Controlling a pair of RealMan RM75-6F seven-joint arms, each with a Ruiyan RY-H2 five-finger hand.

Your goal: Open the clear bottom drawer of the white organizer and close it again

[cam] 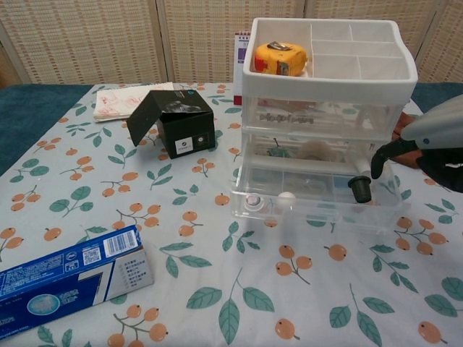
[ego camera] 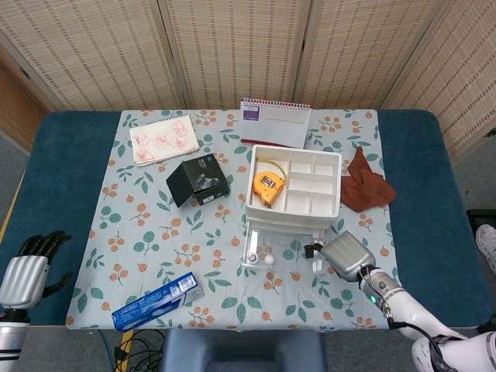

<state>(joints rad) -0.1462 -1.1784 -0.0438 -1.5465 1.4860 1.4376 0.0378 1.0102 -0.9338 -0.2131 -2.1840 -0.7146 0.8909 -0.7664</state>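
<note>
The white organizer (ego camera: 294,184) (cam: 329,69) stands right of the table's middle, with a yellow tape measure (ego camera: 268,187) in its top tray. Its clear bottom drawer (ego camera: 273,253) (cam: 318,194) is pulled out toward me and holds a small white ball (cam: 287,196) and a black cap (cam: 358,188). My right hand (ego camera: 349,256) (cam: 432,141) is at the drawer's right end and holds nothing. One dark finger (cam: 380,153) reaches toward the drawer's right side; I cannot tell whether it touches. My left hand (ego camera: 28,267) hangs off the table's near left edge, empty.
A black box (ego camera: 198,180) (cam: 176,123) sits left of the organizer. A blue toothpaste box (ego camera: 157,300) (cam: 65,278) lies near the front edge. A sketch pad (ego camera: 163,139), a calendar (ego camera: 276,122) and a brown cloth (ego camera: 364,184) lie toward the back and right.
</note>
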